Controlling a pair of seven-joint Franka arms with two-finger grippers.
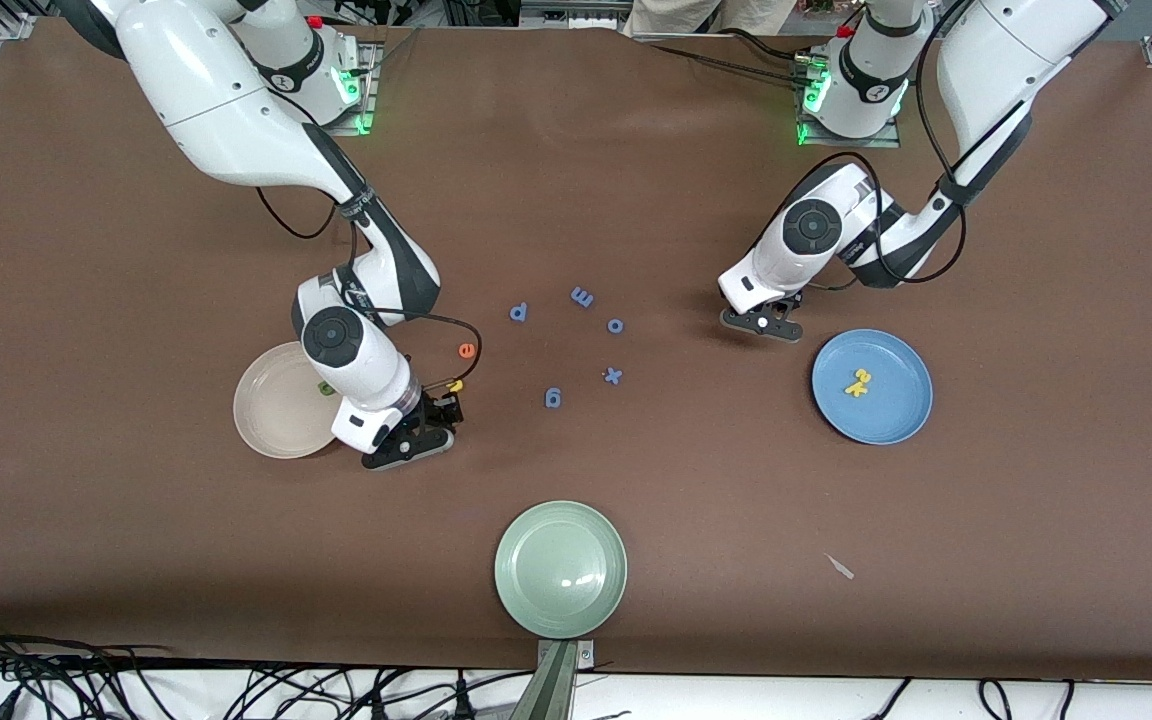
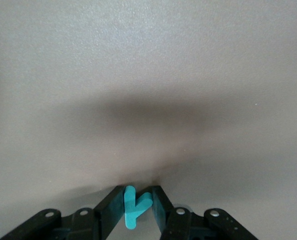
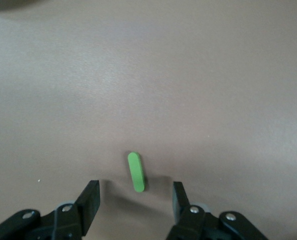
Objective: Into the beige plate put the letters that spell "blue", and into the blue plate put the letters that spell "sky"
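Note:
My left gripper (image 2: 137,192) is low at the table and shut on the teal y (image 2: 131,207), which stands between its pads. In the front view this gripper (image 1: 774,312) is beside the blue plate (image 1: 886,410), where yellow letters (image 1: 858,383) lie. My right gripper (image 3: 135,192) is open just above the table, with the light green l (image 3: 136,171) lying flat by its fingertips. It (image 1: 436,410) hangs beside the beige plate (image 1: 271,410), which holds a small dark green letter (image 1: 324,388). The orange e (image 1: 467,350) lies on the table near the right arm.
Blue letters lie mid-table: p (image 1: 519,312), m (image 1: 582,296), o (image 1: 615,325), x (image 1: 613,375) and g (image 1: 553,398). A pale green plate (image 1: 561,570) sits nearest the front camera. A small pale scrap (image 1: 839,566) lies toward the left arm's end.

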